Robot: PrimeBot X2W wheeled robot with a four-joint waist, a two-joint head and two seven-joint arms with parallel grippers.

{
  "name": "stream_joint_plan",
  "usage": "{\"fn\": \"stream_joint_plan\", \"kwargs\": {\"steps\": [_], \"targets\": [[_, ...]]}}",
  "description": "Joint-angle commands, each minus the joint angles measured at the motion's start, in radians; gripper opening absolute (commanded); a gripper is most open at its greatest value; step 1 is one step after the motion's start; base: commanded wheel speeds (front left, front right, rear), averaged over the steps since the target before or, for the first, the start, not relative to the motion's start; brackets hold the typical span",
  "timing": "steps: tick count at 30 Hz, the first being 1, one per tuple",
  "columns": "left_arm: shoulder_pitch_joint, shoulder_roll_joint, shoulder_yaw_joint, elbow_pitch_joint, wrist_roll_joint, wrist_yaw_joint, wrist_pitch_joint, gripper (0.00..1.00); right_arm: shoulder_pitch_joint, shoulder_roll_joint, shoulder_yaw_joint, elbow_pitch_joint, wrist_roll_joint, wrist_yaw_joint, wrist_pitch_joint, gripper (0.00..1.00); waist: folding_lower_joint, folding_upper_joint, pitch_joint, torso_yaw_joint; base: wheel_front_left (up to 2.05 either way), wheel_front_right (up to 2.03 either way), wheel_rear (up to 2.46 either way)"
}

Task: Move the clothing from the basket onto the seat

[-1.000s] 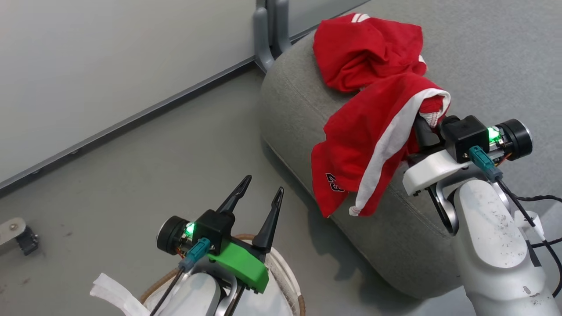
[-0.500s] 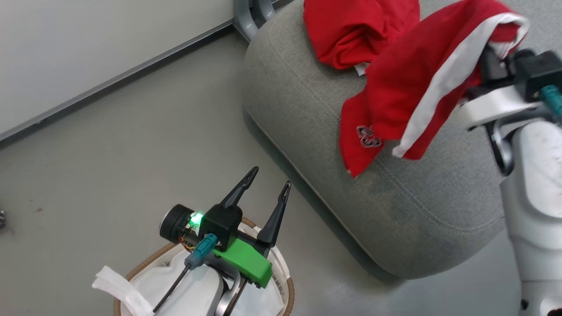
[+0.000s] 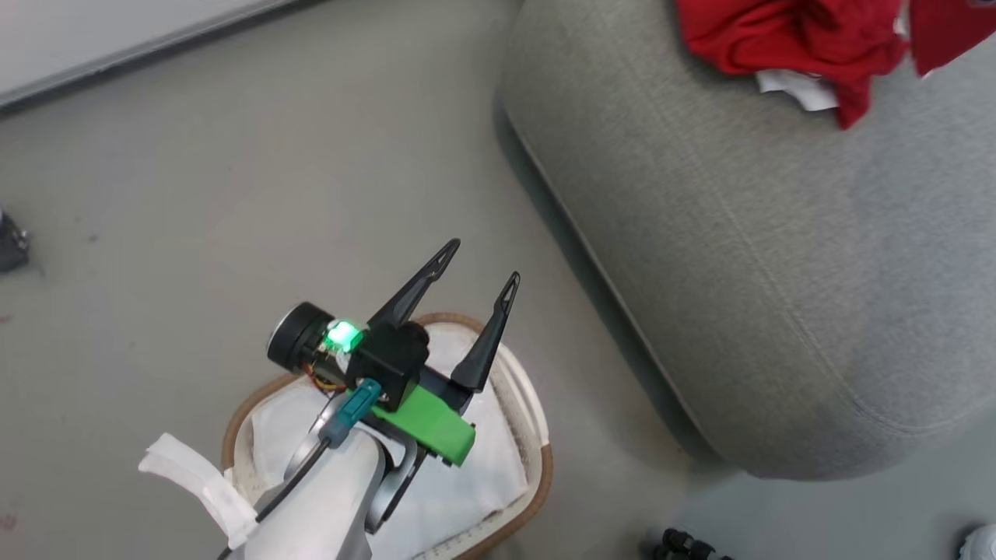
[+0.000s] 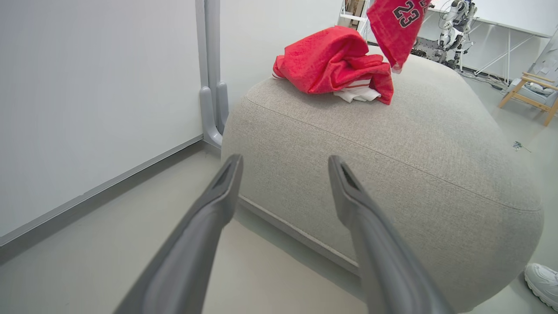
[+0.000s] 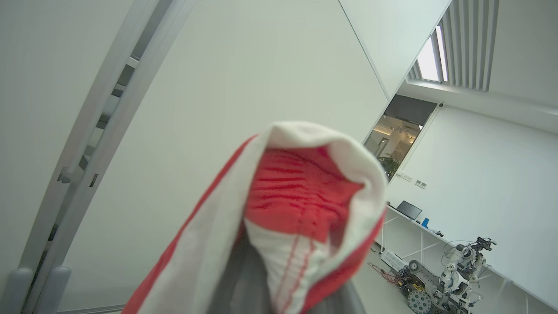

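Red white-trimmed jersey garment [image 4: 392,32] pinched in right tool [image 5: 292,279], hanging at 1 o'clock over rounded grey fabric seat [image 4: 392,165]; released off-centre, could slide off. Left tool [image 3: 482,260] spread.

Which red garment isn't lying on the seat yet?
The garment numbered 23: it hangs in the air above the seat, held by the right gripper, while the other garment lies heaped on it.
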Motion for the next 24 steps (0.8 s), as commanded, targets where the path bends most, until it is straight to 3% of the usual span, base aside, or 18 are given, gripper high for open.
{"fn": "stream_joint_plan", "kwargs": {"steps": [1, 9, 24], "targets": [[-0.025, 0.011, -0.001, -0.009, 0.013, -0.002, 0.006, 1.00, -0.031, -0.005, -0.024, 0.032, -0.012, -0.001, 0.002, 0.00, -0.0001, -0.0001, 0.115, 0.108, 0.00, 0.00, 0.00], [-0.060, 0.034, -0.009, -0.096, 0.037, 0.014, 0.031, 1.00, -0.105, 0.022, -0.132, 0.142, -0.091, -0.001, -0.005, 0.00, -0.0001, -0.0001, 0.238, 0.158, 0.00, 0.00, 0.00], [-0.072, 0.061, -0.006, -0.119, 0.035, 0.037, 0.046, 1.00, 0.122, 0.187, -0.182, 0.144, -0.182, -0.001, -0.006, 0.00, -0.0001, -0.0001, 0.284, 0.127, 0.00, 0.00, 0.00]]}}
